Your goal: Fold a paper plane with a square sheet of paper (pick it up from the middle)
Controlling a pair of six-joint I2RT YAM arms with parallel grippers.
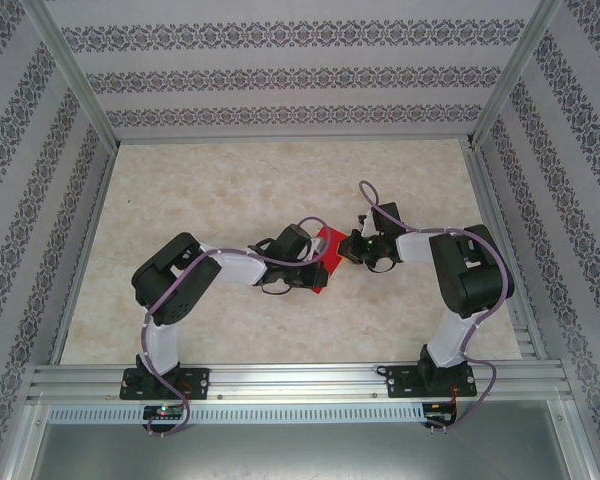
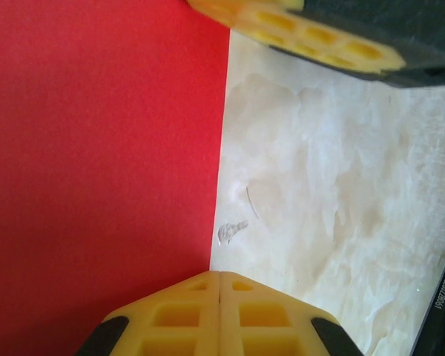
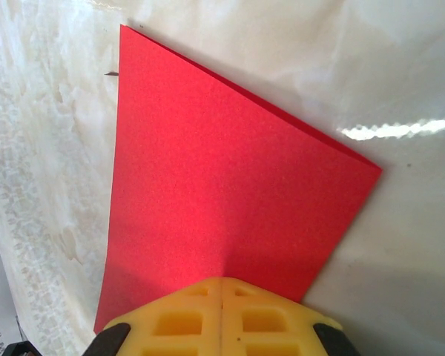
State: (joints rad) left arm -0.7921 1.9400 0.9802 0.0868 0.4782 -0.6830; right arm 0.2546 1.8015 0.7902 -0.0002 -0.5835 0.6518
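Note:
The square sheet of paper [image 1: 326, 243] is bright red and lies flat on the table between my two grippers. In the right wrist view the paper [image 3: 222, 170] looks folded over, with a second layer showing along its far edge. My right gripper [image 3: 221, 279] is shut, its yellow tips down on the paper's near edge. My left gripper [image 2: 219, 273] is shut too, its tips right at the straight edge of the paper [image 2: 96, 163]. From above, the left gripper [image 1: 313, 262] and right gripper [image 1: 345, 250] face each other across the sheet. The right arm's yellow fingers [image 2: 304, 33] show in the left wrist view.
The table [image 1: 230, 180] is pale marbled stone, walled by patterned panels and aluminium posts. A small scuff [image 2: 232, 230] marks the surface beside the paper. Both arm bases are bolted to the rail [image 1: 300, 380] at the near edge.

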